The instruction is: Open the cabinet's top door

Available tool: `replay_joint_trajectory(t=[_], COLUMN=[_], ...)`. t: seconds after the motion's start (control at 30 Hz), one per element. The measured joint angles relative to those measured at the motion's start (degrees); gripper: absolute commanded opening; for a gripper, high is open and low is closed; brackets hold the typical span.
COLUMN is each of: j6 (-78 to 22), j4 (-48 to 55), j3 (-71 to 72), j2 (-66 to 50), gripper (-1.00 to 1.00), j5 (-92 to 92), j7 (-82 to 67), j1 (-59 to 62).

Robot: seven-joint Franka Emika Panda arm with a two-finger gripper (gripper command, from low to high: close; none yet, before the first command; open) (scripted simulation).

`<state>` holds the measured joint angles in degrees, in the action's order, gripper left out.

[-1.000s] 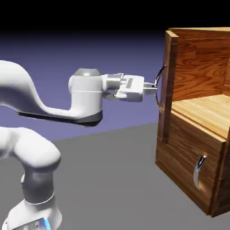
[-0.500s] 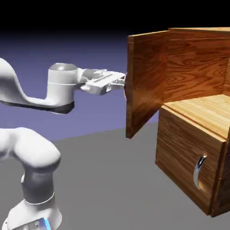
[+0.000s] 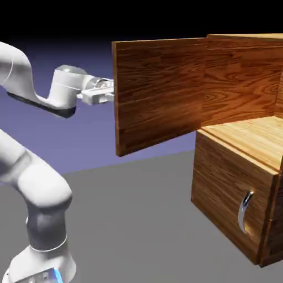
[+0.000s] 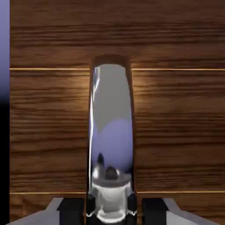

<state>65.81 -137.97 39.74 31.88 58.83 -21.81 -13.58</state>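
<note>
The brown wood-grain cabinet (image 3: 221,182) stands at the exterior view's right. Its top door (image 3: 160,88) is swung far out to the left and shows its inner side; the upper compartment (image 3: 249,83) is open behind it. My gripper (image 3: 108,91) reaches the door's far face at its free edge, fingertips hidden by the wood. In the hand view the long chrome handle (image 4: 110,132) runs up from between the fingertips against the door (image 4: 176,110), and my gripper (image 4: 110,207) is shut on it.
The lower panel (image 3: 221,199) stays closed, its short chrome handle (image 3: 245,213) facing the grey table (image 3: 138,221). My arm (image 3: 33,188) rises at the lower left and bends toward the door's edge.
The top door has swung from nearly edge-on to wide open toward the left. My gripper moved left and slightly up with the handle in its grip.
</note>
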Motion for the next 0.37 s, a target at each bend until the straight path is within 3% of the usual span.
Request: replay_joint_trajectory(t=[0.37], j6=[-23.82], j4=[20.33], j3=[14.55], j2=[-22.81], gripper=[-1.0], j5=[-3.64], j7=[11.09], j1=[8.2])
